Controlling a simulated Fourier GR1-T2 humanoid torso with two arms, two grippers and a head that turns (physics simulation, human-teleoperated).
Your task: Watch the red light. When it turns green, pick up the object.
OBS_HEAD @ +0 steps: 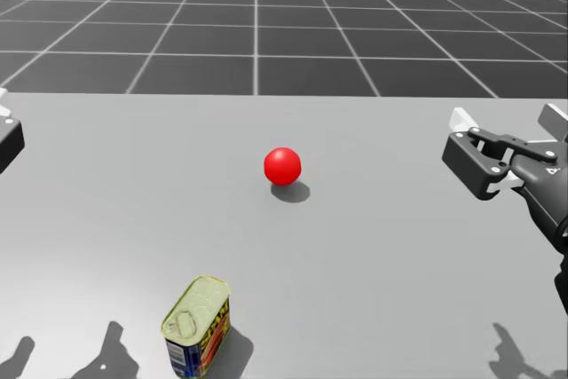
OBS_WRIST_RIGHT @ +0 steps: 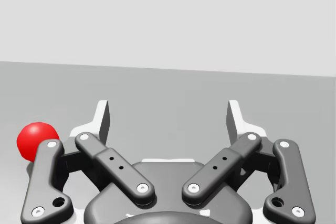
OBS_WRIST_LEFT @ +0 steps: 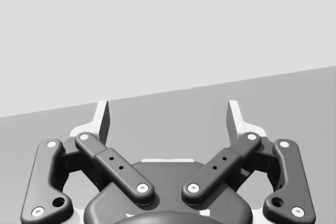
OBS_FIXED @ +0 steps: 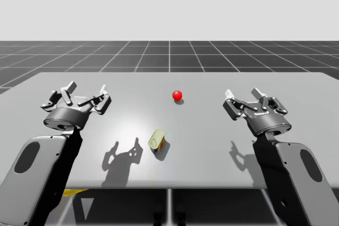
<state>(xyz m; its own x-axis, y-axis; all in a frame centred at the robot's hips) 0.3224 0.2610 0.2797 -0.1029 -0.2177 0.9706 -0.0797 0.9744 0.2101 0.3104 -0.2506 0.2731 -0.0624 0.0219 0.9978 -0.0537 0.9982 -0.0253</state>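
Clipped at its base in the head view, the yellow can (OBS_HEAD: 197,327) sits near the red light (OBS_HEAD: 282,166), between my left gripper (OBS_FIXED: 87,89) and right gripper (OBS_FIXED: 242,95), both jaws wide and empty, the right's linkage partly hiding that light in its wrist view.

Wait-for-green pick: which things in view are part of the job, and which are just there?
Part of the job:
- red light, showing red
- yellow rectangular can, the thing to pick up
- left gripper, open
- right gripper, open

Just there:
- grey table, only the support
- dark grid floor beyond it
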